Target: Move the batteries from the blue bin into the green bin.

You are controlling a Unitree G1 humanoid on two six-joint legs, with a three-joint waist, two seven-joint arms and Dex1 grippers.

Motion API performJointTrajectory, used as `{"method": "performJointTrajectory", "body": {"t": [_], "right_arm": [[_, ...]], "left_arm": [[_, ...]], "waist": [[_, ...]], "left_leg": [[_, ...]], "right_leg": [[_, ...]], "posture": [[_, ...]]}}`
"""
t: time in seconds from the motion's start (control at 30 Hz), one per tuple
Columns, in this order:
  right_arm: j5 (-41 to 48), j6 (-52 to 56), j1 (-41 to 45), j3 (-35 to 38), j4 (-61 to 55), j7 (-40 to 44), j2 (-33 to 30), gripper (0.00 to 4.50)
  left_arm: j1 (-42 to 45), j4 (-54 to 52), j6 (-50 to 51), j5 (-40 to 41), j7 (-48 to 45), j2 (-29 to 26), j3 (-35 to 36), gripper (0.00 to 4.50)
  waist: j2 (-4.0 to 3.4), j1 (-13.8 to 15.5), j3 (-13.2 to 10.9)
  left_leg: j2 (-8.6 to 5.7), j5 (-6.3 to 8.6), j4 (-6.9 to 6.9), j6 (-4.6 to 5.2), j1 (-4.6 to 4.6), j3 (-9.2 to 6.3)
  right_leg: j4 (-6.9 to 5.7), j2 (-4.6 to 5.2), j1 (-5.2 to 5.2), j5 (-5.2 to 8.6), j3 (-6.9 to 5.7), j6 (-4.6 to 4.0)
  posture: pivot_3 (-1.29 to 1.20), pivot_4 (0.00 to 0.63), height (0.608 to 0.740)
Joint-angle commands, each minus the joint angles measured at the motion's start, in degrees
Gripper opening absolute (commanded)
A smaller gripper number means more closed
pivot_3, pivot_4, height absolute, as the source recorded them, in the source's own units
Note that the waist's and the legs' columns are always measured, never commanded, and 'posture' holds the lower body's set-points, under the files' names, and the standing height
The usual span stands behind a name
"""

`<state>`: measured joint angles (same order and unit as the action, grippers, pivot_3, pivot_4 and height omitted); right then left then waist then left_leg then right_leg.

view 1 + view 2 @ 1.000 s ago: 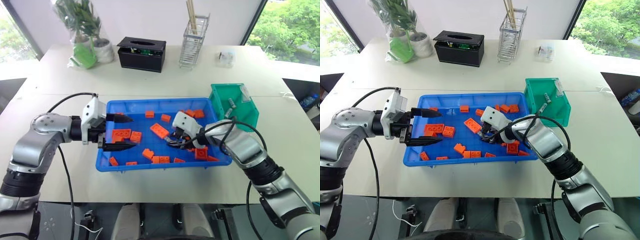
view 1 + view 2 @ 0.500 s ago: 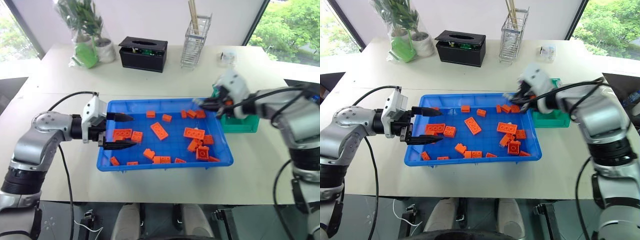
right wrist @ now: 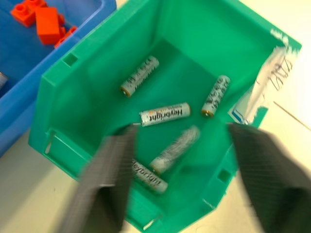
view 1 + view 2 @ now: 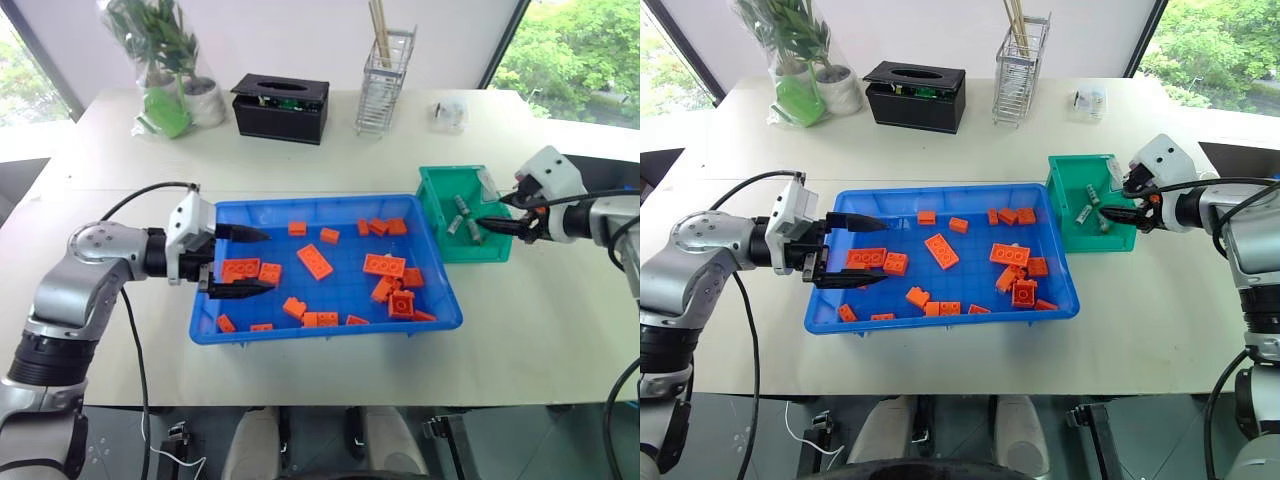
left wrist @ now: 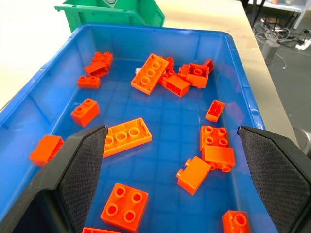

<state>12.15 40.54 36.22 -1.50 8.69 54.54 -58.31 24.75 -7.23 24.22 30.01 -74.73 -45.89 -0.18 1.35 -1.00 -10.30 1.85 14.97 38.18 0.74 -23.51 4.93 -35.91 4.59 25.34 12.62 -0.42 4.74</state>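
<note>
Right gripper (image 4: 497, 222), fingers spread and empty, hangs over the small teal-green plastic bin (image 3: 92, 58); five silver cylindrical batteries (image 3: 164, 114) lie directly below. Left gripper (image 4: 243, 262), fingers also apart, hovers in the wide bright-blue plastic tray (image 4: 330, 330) over orange bricks.

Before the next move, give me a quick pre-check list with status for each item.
1. Right gripper open and holding nothing: ok.
2. Batteries lying inside the green bin, five counted in the right wrist view: ok.
3. Blue bin free of batteries: no, a silver battery end visible among orange bricks, some piled.
4. Left gripper open over the blue bin's left end, holding nothing: ok.
5. Green bin upright beside the blue bin: ok.
</note>
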Motion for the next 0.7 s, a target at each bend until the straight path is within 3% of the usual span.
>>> {"method": "performJointTrajectory", "body": {"t": [0.03, 0.3, 0.47, 0.7], "right_arm": [[2.16, -0.19, 5.14, -0.36, -5.66, 4.64, -0.14, 3.62], [2.59, 2.28, 5.09, -9.53, -19.29, 9.95, 2.52, 3.62], [-1.13, 0.68, 2.14, -14.99, -18.53, 7.21, 6.85, 3.62], [-3.74, 0.05, 1.56, -16.78, -15.69, 5.64, 10.08, 3.62]], "left_arm": [[0.52, -1.01, -0.98, 0.14, 0.17, 0.07, 0.78, 4.50], [0.10, -1.83, -0.54, 0.36, 0.73, -0.07, 0.94, 4.50], [0.50, -2.13, -0.16, 0.47, 1.60, 0.24, 0.77, 4.50], [0.05, -1.73, -0.10, 0.57, 1.42, -1.32, 1.95, 4.50]], "waist": [[-0.05, -0.11, -0.03], [-0.03, 0.39, -0.02], [-0.02, 0.33, -0.02], [-0.02, 0.27, -0.02]], "left_leg": [[0.00, 0.00, 0.00, 0.00, 0.00, 0.00], [0.03, 0.00, 0.00, 0.00, -0.03, -0.13], [-0.02, 0.00, 0.09, 0.00, -0.08, -0.08], [-0.02, 0.00, 0.07, -0.01, -0.07, -0.08]], "right_leg": [[-0.01, 0.00, 0.01, 0.00, 0.01, 0.00], [-0.07, 0.00, 0.01, 0.00, -0.06, 0.01], [-0.02, 0.08, -0.02, 0.00, -0.03, -0.01], [-0.09, 0.02, 0.02, -0.01, -0.04, 0.02]], "posture": [[0.00, 0.150, 0.736], [0.00, 0.150, 0.736], [0.00, 0.150, 0.736], [0.00, 0.150, 0.736]]}}
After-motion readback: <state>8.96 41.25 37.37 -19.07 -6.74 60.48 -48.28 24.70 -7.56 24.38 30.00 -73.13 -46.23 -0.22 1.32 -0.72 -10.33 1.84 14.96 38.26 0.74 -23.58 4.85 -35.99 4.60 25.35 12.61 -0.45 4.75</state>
